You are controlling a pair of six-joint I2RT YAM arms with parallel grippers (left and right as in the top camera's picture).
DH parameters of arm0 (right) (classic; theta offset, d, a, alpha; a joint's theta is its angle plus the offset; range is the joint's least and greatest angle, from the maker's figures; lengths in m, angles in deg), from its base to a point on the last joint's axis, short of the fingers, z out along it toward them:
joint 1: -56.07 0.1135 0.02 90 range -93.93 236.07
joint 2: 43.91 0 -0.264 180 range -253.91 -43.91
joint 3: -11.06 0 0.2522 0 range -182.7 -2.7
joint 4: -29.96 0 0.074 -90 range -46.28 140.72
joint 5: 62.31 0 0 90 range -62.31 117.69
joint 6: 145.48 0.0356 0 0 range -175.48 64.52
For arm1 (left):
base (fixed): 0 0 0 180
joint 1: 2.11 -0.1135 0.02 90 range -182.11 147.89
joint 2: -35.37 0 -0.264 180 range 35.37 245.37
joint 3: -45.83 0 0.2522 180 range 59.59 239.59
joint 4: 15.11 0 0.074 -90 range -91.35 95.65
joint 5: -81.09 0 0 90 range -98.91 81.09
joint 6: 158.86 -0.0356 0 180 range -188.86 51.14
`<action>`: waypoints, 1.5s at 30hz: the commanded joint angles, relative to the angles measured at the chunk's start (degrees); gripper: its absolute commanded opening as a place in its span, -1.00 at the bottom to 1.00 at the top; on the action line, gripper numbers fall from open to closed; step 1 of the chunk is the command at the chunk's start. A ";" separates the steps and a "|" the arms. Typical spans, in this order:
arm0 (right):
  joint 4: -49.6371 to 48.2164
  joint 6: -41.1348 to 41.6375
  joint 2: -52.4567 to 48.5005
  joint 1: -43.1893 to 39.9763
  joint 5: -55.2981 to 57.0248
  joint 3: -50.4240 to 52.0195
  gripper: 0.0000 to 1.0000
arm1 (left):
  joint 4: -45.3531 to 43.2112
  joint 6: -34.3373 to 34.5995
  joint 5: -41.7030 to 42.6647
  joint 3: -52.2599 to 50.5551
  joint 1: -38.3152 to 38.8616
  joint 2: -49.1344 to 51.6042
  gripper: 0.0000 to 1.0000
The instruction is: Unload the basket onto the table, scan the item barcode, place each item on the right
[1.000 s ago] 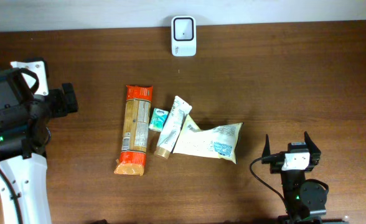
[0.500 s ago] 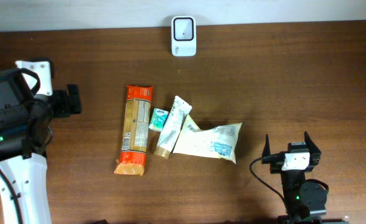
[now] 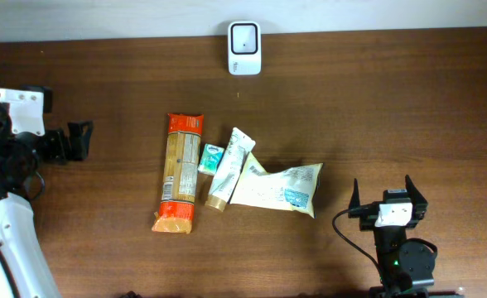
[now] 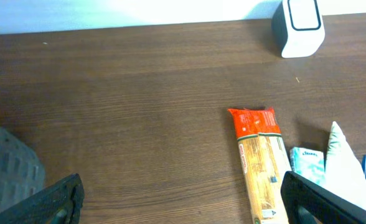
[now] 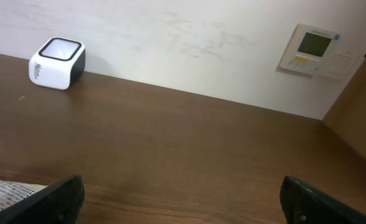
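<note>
Overhead: you've got both tools released, nothing gripped. L tool (image 3: 81, 141) sits far left of scanner (image 3: 244, 48) and lower; R tool (image 3: 382, 185) is well below-right of it. Pasta (image 3: 180, 172), tube (image 3: 229, 168) & pouch (image 3: 278, 189) lie on desk (image 3: 392, 99) below scanner, well apart from both tools.

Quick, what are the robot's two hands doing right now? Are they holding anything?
Left hand: open, holding nothing.
Right hand: open, holding nothing.

A dark wooden table (image 3: 376, 99) meets a white wall (image 5: 170, 43) bearing a small panel (image 5: 314, 50) with a screen.
</note>
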State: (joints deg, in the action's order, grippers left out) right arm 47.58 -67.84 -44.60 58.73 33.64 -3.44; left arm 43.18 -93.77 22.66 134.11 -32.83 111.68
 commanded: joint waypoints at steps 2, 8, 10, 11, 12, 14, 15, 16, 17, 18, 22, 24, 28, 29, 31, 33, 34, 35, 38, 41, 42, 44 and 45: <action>0.07 -0.74 0.33 -0.48 1.40 0.42 0.97 | 0.09 -2.01 1.66 0.52 -0.20 0.90 0.98; 0.42 1.16 0.20 -0.48 -9.55 0.42 0.97 | 0.07 -1.99 1.66 0.52 -0.20 0.90 0.98; -0.98 2.89 0.00 -0.48 -13.42 0.39 0.97 | 0.07 -1.99 1.66 0.52 -0.20 0.90 0.98; -2.14 5.01 -0.04 -0.48 -13.75 0.07 0.97 | 0.07 -1.99 1.66 0.52 -0.20 0.90 0.98; -2.16 6.97 -0.04 -0.48 -13.86 -0.81 0.97 | 0.09 -1.99 1.66 0.52 -0.20 0.90 0.98; -2.08 7.39 -0.33 -0.48 -16.11 -3.56 0.97 | 0.07 -1.99 1.66 0.52 -0.20 0.90 0.98; -1.90 7.98 -0.74 -0.48 -16.94 -5.07 0.98 | 0.07 -1.99 1.66 0.52 -0.20 0.90 0.98; -1.55 10.14 -1.79 -0.48 -17.55 -7.34 0.97 | 0.09 -1.99 1.66 0.52 -0.20 0.90 0.98; -0.90 12.00 -3.50 -0.48 -18.86 -9.97 0.97 | 0.07 -1.99 1.66 0.52 -0.20 0.90 0.98; -0.22 12.96 -5.44 -0.48 -20.35 -12.31 0.97 | 0.07 -1.99 1.66 0.52 -0.20 0.90 0.98; 4.90 16.09 -18.71 -0.48 -29.55 -24.41 0.97 | 0.07 -1.99 1.66 0.52 -0.20 0.90 0.98; 12.66 16.06 -27.43 -0.48 -32.09 -33.05 0.97 | 0.07 -1.99 1.66 0.52 -0.20 0.90 0.98; 25.46 16.06 -45.57 -0.37 -38.42 -49.68 0.97 | 0.07 -1.99 1.66 0.52 -0.20 0.90 0.98; 27.50 16.06 -49.20 -0.37 -40.65 -52.72 0.97 | 0.07 -1.99 1.66 0.52 -0.20 0.90 0.98; 33.27 16.04 -58.49 -0.24 -45.99 -60.33 0.97 | 0.07 -1.99 1.66 0.52 -0.20 0.90 0.98; 38.97 15.69 -66.64 1.46 -46.66 -66.47 0.97 | 0.07 -1.99 1.66 0.52 -0.20 0.90 0.98; 41.13 15.61 -69.92 2.56 -46.21 -68.85 0.97 | 0.07 -1.99 1.66 0.52 -0.20 0.90 0.98; 42.29 15.34 -72.24 3.54 -45.66 -70.36 0.97 | 0.09 -1.99 1.66 0.52 -0.20 0.90 0.98; 44.52 9.14 -79.03 7.67 -42.32 -74.31 0.97 | 0.07 -1.99 1.66 0.52 -0.20 0.90 0.98; 49.64 9.18 -82.60 12.63 -28.02 -77.50 0.97 | 0.07 -1.99 1.66 0.52 -0.20 0.90 0.98; 51.69 9.18 -83.12 13.90 -23.96 -78.23 0.97 | 0.09 -1.99 1.66 0.52 -0.20 0.90 0.98; 54.34 9.16 -83.32 15.82 -18.78 -78.47 0.97 | 0.07 -1.99 1.66 0.52 -0.20 0.90 0.98; 55.12 9.16 -83.32 16.74 -17.29 -78.44 0.97 | 0.07 -1.99 1.66 0.52 -0.20 0.90 0.98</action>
State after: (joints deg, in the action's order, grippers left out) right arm 101.28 -57.65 -127.72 73.20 5.75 -80.18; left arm 43.38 -94.82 23.52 134.11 -32.83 112.42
